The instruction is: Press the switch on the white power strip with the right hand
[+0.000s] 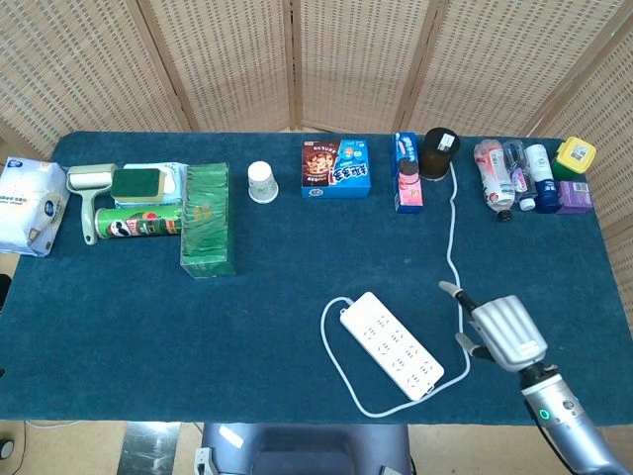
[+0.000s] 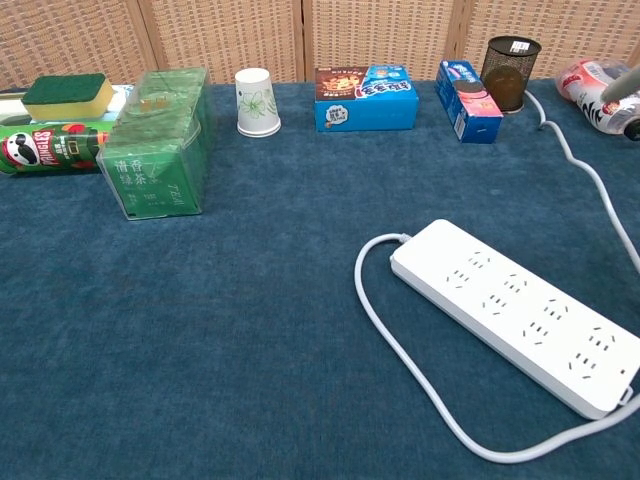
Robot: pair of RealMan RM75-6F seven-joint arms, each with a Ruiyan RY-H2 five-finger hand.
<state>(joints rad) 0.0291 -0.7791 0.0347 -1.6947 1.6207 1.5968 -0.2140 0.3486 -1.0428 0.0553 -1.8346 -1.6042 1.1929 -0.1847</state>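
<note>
The white power strip (image 1: 391, 344) lies diagonally on the blue cloth at front centre, and also fills the lower right of the chest view (image 2: 515, 310). Its white cable (image 1: 453, 247) loops round the near end and runs back to the far side. I cannot make out the switch clearly. My right hand (image 1: 501, 332) hovers just right of the strip, beside the cable and holding nothing. One finger (image 1: 451, 290) points toward the strip and the others are curled under. In the chest view only a grey fingertip (image 2: 621, 84) shows at the right edge. My left hand is out of sight.
Along the back stand a green box (image 1: 208, 220), a Pringles can (image 1: 138, 222), a paper cup (image 1: 261, 182), a blue snack box (image 1: 336, 167), a dark mesh cup (image 1: 439, 152) and several bottles (image 1: 519, 175). A white tissue pack (image 1: 28, 205) sits far left.
</note>
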